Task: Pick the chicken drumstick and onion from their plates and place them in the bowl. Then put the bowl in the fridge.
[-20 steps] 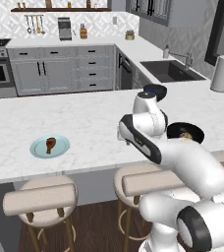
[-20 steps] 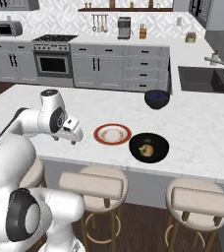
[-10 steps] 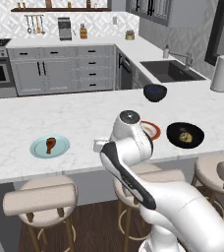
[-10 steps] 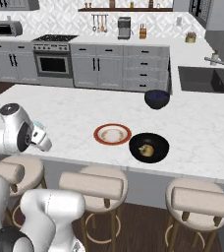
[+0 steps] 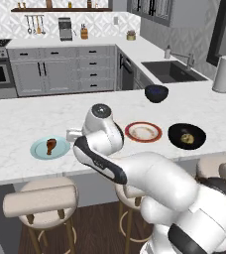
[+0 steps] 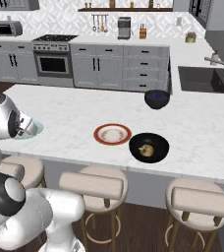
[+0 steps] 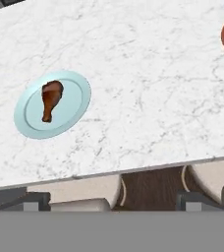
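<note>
1. Lying on the light blue plate, the drumstick sits near the front left edge of the marble desk, bone end toward the stools.
2. The pincer hangs above the desk's front edge, right of that plate, its tips spread wide and gripping nothing.
3. A red-rimmed plate rests mid-desk, its white centre bare.
4. Just right of it sits a black dish with a yellowish round thing inside; whether that is the onion I cannot tell.
5. A dark navy bowl stands farther back, near the sink.
</note>
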You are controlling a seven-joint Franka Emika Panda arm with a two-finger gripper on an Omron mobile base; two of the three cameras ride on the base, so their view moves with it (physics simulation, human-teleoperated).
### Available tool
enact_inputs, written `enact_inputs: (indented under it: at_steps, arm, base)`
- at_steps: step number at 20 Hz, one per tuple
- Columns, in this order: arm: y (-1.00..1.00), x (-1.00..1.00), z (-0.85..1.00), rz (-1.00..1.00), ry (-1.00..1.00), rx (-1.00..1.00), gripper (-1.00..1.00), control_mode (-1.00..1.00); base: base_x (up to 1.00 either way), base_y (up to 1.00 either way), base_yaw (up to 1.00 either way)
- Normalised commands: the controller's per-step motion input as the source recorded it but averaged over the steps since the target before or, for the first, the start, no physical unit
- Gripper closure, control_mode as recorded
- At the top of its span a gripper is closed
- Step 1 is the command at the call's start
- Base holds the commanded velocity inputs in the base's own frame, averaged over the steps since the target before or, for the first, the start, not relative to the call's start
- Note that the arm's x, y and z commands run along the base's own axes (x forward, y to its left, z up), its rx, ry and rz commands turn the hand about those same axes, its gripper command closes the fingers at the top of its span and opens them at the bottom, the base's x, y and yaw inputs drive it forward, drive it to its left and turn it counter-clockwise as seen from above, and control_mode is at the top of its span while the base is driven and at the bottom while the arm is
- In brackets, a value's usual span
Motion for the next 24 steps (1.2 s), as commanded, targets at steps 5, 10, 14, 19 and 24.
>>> enact_inputs:
  at_steps: [5,10,14,19,24]
  arm:
    - [0.93,0.89,-0.05,0.03,0.0,-0.03,-1.0,-1.0]
    - [0.49,0.8,-0.12,0.02,0.01,0.0,-1.0,-1.0]
    - [0.21,0.21,-0.52,0.01,0.04,0.0,-1.0,-1.0]
    - [0.39,0.23,-0.54,0.0,0.0,0.0,-1.0,-1.0]
    - [0.0,0.5,-0.2,0.0,0.01,0.0,-1.0,-1.0]
  base:
    - [0.0,0.0,0.0]
    - [0.0,0.0,0.0]
    - [0.0,0.0,0.0]
    - [0.0,0.0,0.0]
    - [0.0,0.0,0.0]
